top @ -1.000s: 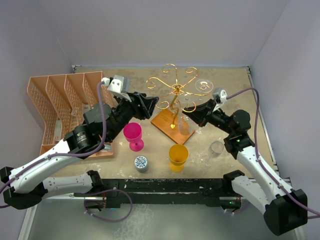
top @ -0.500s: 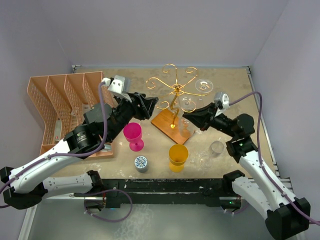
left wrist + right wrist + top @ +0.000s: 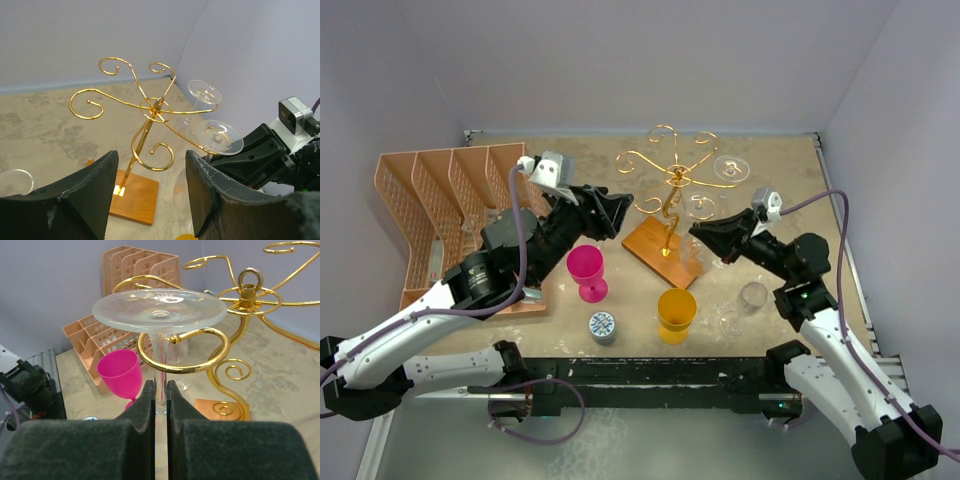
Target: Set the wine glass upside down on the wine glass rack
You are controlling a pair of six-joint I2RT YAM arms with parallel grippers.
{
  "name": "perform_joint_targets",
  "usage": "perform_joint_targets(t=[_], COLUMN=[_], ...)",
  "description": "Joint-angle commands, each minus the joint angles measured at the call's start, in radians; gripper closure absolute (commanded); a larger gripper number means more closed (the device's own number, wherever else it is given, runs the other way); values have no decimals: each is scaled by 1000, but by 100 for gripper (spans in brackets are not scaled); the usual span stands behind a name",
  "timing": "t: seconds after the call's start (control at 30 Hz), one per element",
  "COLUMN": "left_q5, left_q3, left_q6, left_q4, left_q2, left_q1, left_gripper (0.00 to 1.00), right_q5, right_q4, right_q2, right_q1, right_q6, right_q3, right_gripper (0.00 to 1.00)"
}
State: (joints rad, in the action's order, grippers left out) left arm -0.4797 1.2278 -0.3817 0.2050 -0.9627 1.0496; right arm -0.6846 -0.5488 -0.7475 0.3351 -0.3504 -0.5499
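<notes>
The wine glass rack [image 3: 672, 178] is gold wire on a brown wooden base [image 3: 650, 245]; it also shows in the left wrist view [image 3: 156, 104] and the right wrist view [image 3: 248, 285]. My right gripper [image 3: 705, 235] is shut on the stem of a clear wine glass [image 3: 159, 310] held upside down. Its stem stands inside a curled arm [image 3: 185, 365] and its foot lies just above the wire. In the left wrist view this glass [image 3: 218, 136] is at the right. My left gripper [image 3: 615, 212] is open and empty, left of the rack.
Another clear glass [image 3: 730, 168] hangs on the rack's far right arm. An orange divided basket [image 3: 440, 210] stands at the left. A pink goblet [image 3: 586, 268], a yellow cup [image 3: 676, 312], a small patterned lid [image 3: 603, 326] and two clear glasses [image 3: 752, 296] stand in front.
My right arm has shifted a little right and nearer, the glass still in its grip at the rack's arm. My left arm has barely moved.
</notes>
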Motion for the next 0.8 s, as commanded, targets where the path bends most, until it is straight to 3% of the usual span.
perform_joint_targets(t=[0.0,0.77], left_q5=[-11,-7], left_q3=[-8,-14], left_q6=[9,8], left_q4=[-21,-34], left_q2=[19,-20], left_q1=[4,4], left_gripper=[46,46], right_q5=[109,-25], right_q4=[-25,-40], right_q2=[-11,74], right_q1=[1,1], right_q6=[17,39], right_q3=[-9,14], right_gripper=[100,100])
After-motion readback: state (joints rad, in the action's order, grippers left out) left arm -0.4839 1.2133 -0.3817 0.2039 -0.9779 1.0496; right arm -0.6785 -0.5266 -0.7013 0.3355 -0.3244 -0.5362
